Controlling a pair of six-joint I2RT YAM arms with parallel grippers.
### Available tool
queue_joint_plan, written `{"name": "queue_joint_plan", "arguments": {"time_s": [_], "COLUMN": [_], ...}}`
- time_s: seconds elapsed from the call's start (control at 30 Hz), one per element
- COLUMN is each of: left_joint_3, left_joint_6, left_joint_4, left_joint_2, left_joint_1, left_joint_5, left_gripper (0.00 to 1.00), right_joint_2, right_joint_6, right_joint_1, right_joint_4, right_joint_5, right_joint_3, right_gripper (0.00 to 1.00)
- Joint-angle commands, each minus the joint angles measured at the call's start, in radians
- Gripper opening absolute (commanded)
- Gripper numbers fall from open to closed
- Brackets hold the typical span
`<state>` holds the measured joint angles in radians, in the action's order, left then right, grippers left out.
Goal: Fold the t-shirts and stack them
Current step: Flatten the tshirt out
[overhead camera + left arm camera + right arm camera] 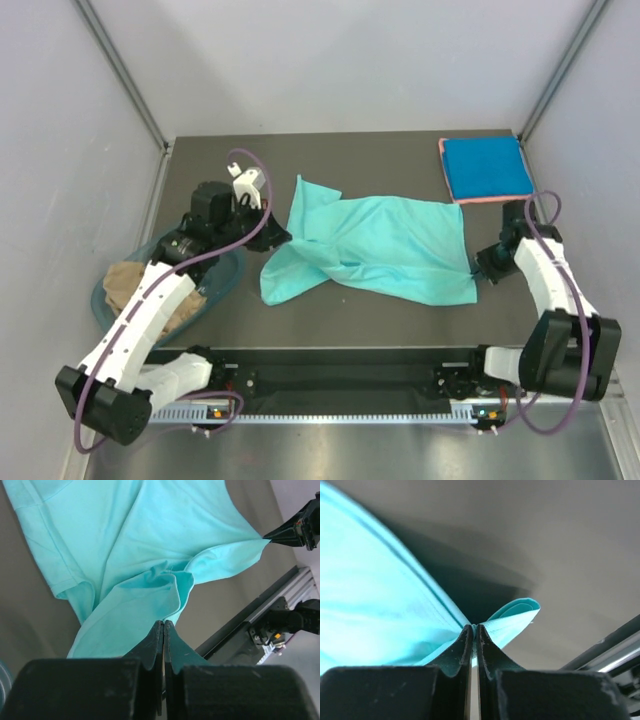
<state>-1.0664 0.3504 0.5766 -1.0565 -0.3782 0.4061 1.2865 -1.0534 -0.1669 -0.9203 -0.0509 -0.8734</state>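
Nearest to us, the black fingers (pixel 150 650) of the left gripper (pixel 163 625) fill the bottom of its wrist view, clenched tight with a fold of the teal t-shirt (pixel 385 245) nipped at their tips. Now a sweep from above, with that teal t-shirt as our marker: it sprawls crumpled and unfolded across the middle of the dark table (pixel 380 320), one sleeve poking toward the far side. Well off to its left, a translucent teal tub (pixel 222 283) sits at the table's edge with a tan t-shirt (pixel 125 285) bunched inside, partly hidden under the left arm (pixel 140 320). Right at the teal shirt's left edge, the left gripper bites the cloth where it bunches up. Beyond the shirt's far right corner, just clear of it, a bright blue t-shirt (pixel 487 167) lies folded into a neat square, and a pink t-shirt (pixel 485 200) shows only as a thin edge underneath it. Then, at the teal shirt's near right corner, the right gripper (pixel 478 265) has hold: its wrist view shows both fingers (pixel 455 655) pressed together with the corner of the cloth pinched between them, a small loop curling out to the right of the tips. Over in the left wrist view, that same corner is drawn out to a taut point at those jaws.
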Motion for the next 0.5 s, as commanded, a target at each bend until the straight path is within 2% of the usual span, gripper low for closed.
{"name": "queue_joint_plan", "arguments": {"time_s": [0.0, 0.2, 0.3, 0.47], "left_joint_3": [-0.072, -0.282, -0.414, -0.623], "left_joint_6": [0.038, -0.028, -0.045, 0.024], "left_joint_4": [-0.061, 0.017, 0.032, -0.004], "left_joint_2": [0.039, 0.041, 0.053, 0.116], "left_joint_1": [-0.014, -0.018, -0.018, -0.018], "left_joint_5": [0.04, -0.045, -0.058, -0.053], "left_gripper": [0.0, 0.0, 0.0, 0.0], "right_joint_2": [-0.113, -0.341, -0.444, -0.555], "right_joint_6": [0.182, 0.422, 0.48, 0.506], "right_joint_1": [-0.013, -0.013, -0.013, -0.011], "right_joint_4": [-0.018, 0.005, -0.04, -0.097], "right_joint_5": [-0.001, 0.144, 0.169, 0.157], "right_joint_3": [-0.068, -0.209, -0.372, -0.723], "right_gripper": [0.0, 0.0, 0.0, 0.0]}}
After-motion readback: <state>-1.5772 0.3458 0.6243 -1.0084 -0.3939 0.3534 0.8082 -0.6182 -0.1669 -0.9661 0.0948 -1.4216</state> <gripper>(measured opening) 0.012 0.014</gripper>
